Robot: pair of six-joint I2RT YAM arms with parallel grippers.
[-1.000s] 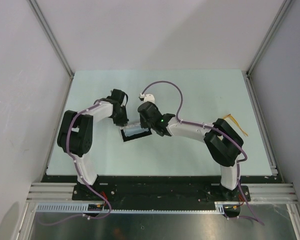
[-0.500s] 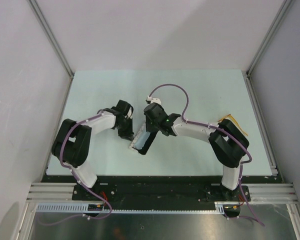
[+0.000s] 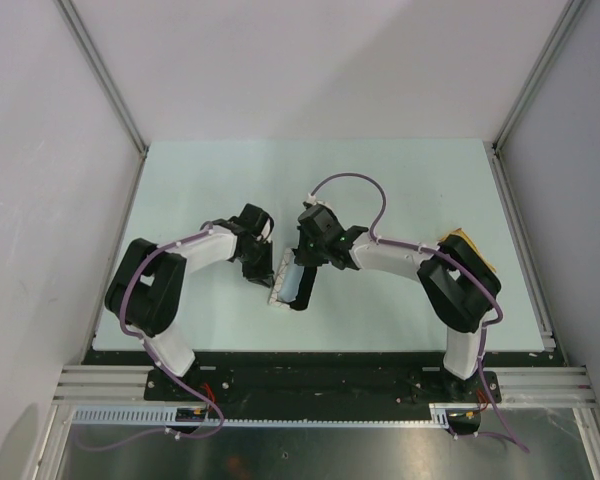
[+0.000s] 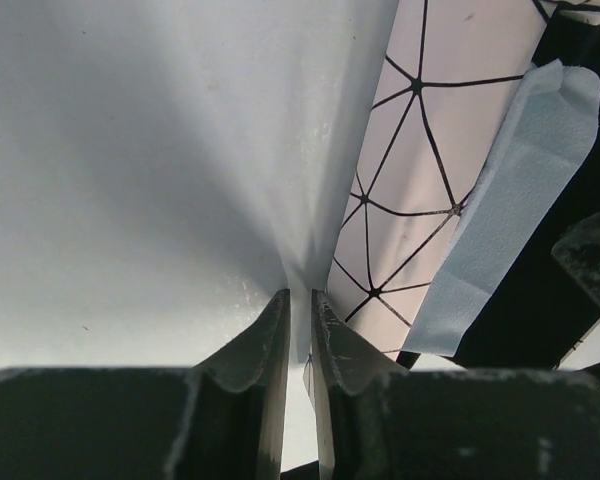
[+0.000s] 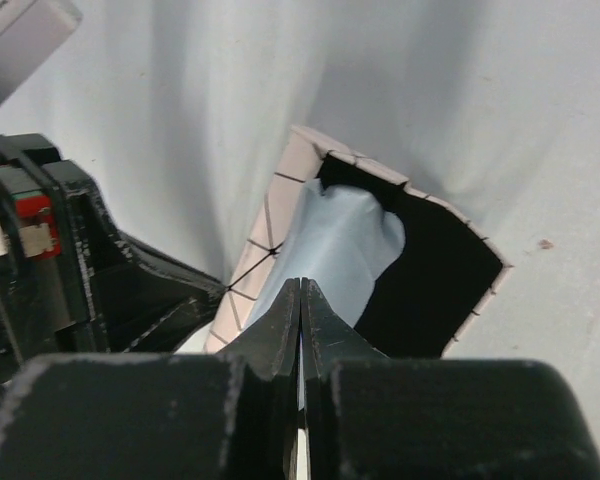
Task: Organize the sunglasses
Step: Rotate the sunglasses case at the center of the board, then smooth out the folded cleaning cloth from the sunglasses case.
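- Over on the left, the left gripper (image 4: 300, 300) is pinched on the thin white edge of the case (image 4: 420, 150), which lies open near the middle of the table (image 3: 180, 180).
- Inside the case's black lining lies a pale blue cloth (image 5: 340, 240), bunched along one side.
- Just right of it, the right gripper (image 5: 300, 285) has its fingers pressed together, tips down at the cloth; whether they actually pinch it, I cannot tell.
- Far right, the sunglasses (image 3: 452, 235) lie well apart from the case, near the table's edge, half hidden behind the right arm's elbow.
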